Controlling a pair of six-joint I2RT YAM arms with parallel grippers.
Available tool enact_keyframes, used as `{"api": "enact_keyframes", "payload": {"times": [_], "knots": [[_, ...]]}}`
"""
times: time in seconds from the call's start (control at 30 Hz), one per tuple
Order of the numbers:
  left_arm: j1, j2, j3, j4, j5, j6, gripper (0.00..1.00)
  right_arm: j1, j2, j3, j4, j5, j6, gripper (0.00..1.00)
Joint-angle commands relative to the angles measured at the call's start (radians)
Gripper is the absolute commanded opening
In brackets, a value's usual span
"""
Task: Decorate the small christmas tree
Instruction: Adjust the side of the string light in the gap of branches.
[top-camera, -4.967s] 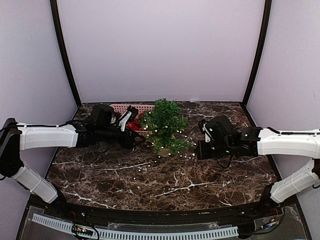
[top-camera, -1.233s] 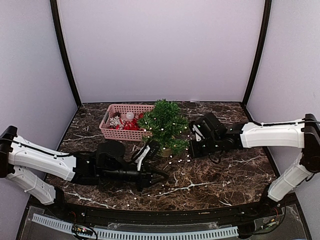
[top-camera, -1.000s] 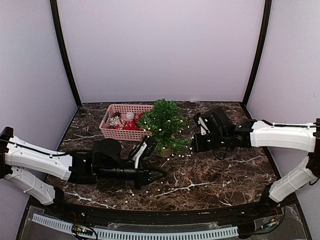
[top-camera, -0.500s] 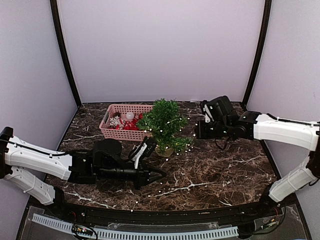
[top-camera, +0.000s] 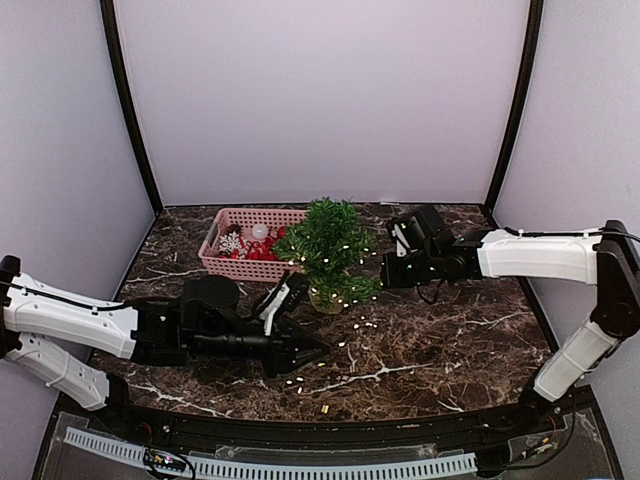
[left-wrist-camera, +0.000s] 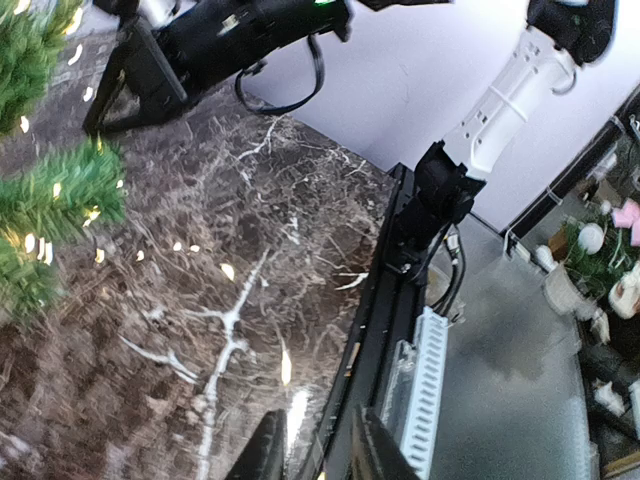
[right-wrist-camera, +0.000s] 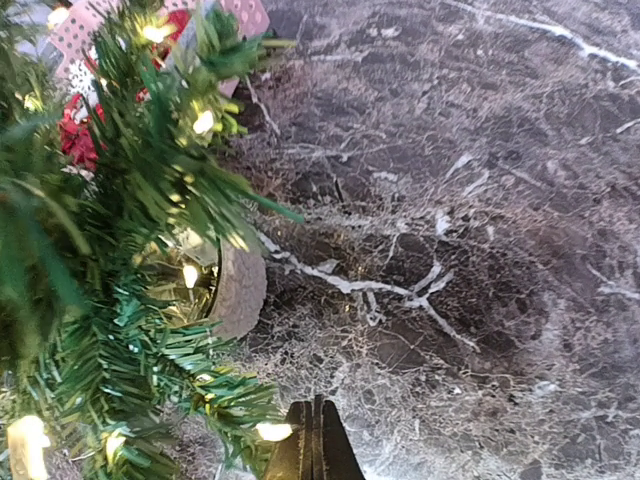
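Top external view: the right gripper (top-camera: 386, 272) sits right beside the small christmas tree (top-camera: 328, 248), its tips at the lower branches on the side away from the pink basket (top-camera: 250, 213), which lies beyond the tree from this gripper. In the right wrist view the fingers (right-wrist-camera: 314, 440) are pressed together to one dark point – whether a wire is caught there cannot be told – and a lit bulb (right-wrist-camera: 272, 431) glows just beside them. The tree's tan pot (right-wrist-camera: 241, 290) stands upright ahead of the tips and off to their left. The left gripper (top-camera: 322, 348) is held well above the marble table (top-camera: 450, 340), nearer the front edge than the tree, which stands a little way past its tips. In the left wrist view its fingers (left-wrist-camera: 268, 450) stand a little apart with a narrow gap. A string of lights (top-camera: 352, 318) winds over the branches and trails down across the marble past the left gripper's tips toward the front edge.
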Motion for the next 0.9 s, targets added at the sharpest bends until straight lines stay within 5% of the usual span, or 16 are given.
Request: {"api": "enact_keyframes", "payload": {"times": [0.0, 0.2, 0.57, 0.87], "knots": [[0.015, -0.085, 0.039, -0.071, -0.064, 0.015, 0.44, -0.006, 0.042, -0.012, 0.072, -0.048, 0.002, 0.00], [0.074, -0.130, 0.136, -0.214, -0.227, 0.004, 0.70, -0.005, 0.068, -0.015, 0.094, -0.070, 0.006, 0.00], [0.210, -0.072, 0.225, -0.215, -0.281, -0.002, 0.78, -0.005, 0.018, -0.062, 0.100, -0.067, 0.009, 0.00], [0.238, 0.002, 0.327, -0.318, -0.239, 0.038, 0.84, -0.003, -0.276, -0.175, 0.039, 0.010, 0.022, 0.56]]}}
